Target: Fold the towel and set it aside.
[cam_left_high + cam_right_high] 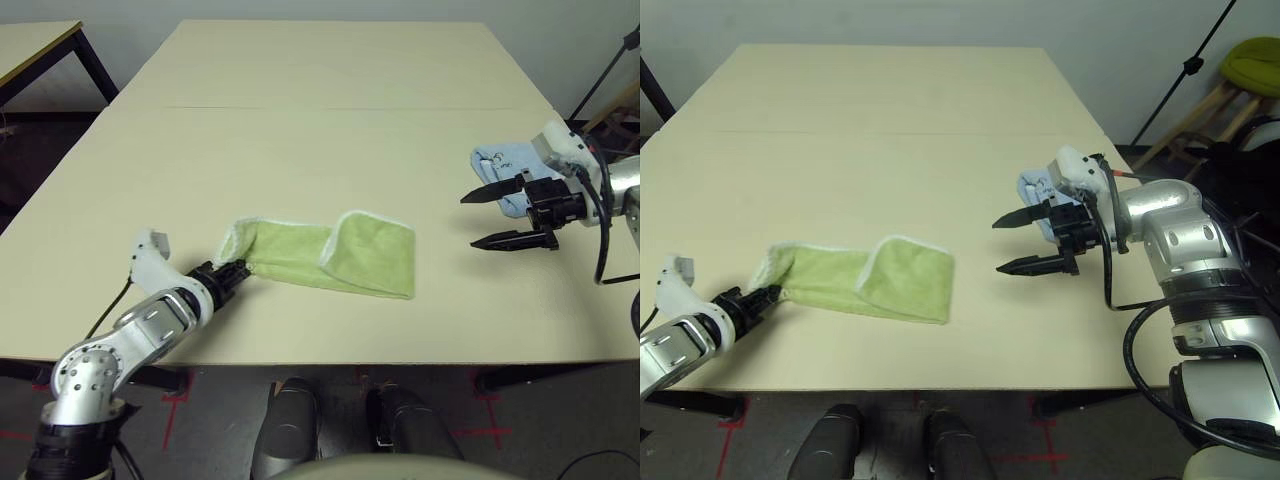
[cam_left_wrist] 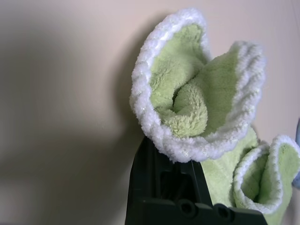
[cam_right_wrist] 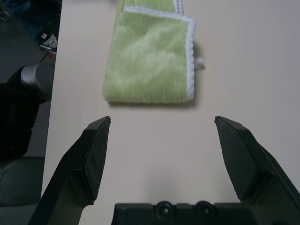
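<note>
Broad pale table (image 1: 330, 120), bare across its far half. The towel (image 1: 340, 258) lies near the front edge, a little toward the robot's left, folded over into a long green band with white stitched edging; the end toward the right gripper is doubled and lies flat, the other end is lifted and gathered where it is held. A light-blue cloth (image 1: 505, 160) sits well apart near the table's right edge, behind the right arm. Left gripper (image 1: 238, 268) is clamped on the towel's near-left corner; the left wrist view shows the white hem bunched and curled above the black fingers (image 2: 164, 178), so the bite is on edging plus a puckered bit of pile, not a flat layer. Right gripper (image 1: 515, 212) hovers off the towel's doubled end, jaws spread wide, nothing in them; its wrist view looks straight at that end (image 3: 150, 65). Handling, as judged: light, limp terry with no stiffness of its own, so it will sag and drag from any single pinch, and layers may slip over each other. Not fragile; the pile should grip the pads well. Best holds look to be the stitched hem at the corners, which is firmer than the pile. The free doubled end likely wants a pinch through both layers at its corner, or the fold may open.
</note>
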